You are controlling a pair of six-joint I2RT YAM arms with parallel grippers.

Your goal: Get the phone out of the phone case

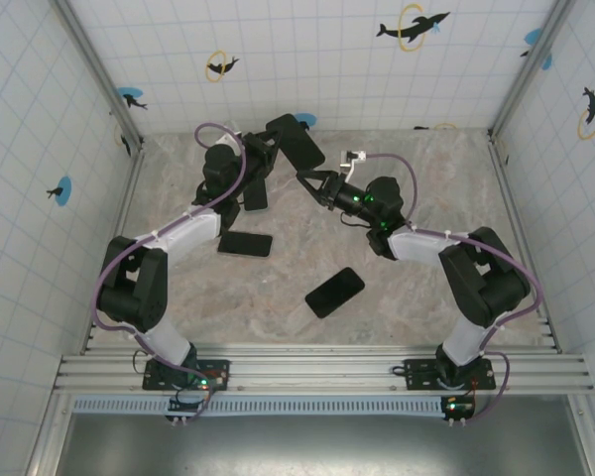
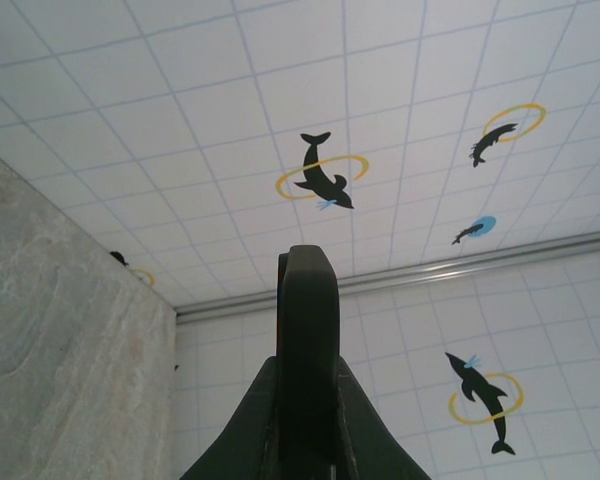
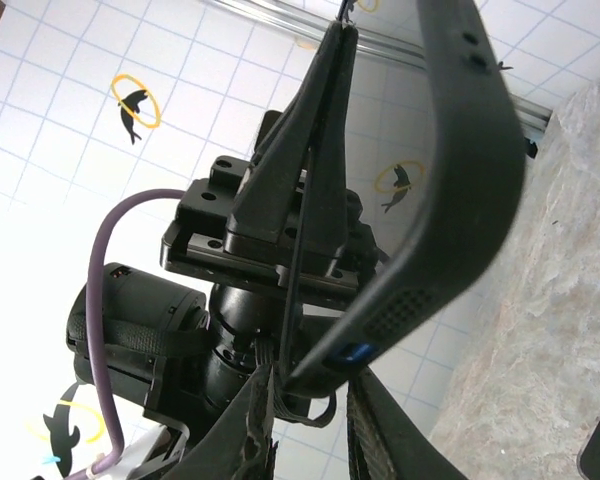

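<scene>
Top external view: the left gripper [image 1: 276,149] is clamped shut on an edge of the black rubbery phone case [image 1: 299,142], held aloft near the back wall. The right gripper [image 1: 305,180] straddles its near corner, and I cannot tell whether it has closed. The case should flex around a phone that is likely stiff and slick, so a corner lip looks the best place to peel.

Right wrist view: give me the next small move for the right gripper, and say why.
Probably close the right gripper firmly on the phone case. Its fingers straddle the case's lower corner, but whether they pinch it is unclear. The left gripper, shut, holds the case up above the table, so a sure pinch should come before any peeling.
</scene>
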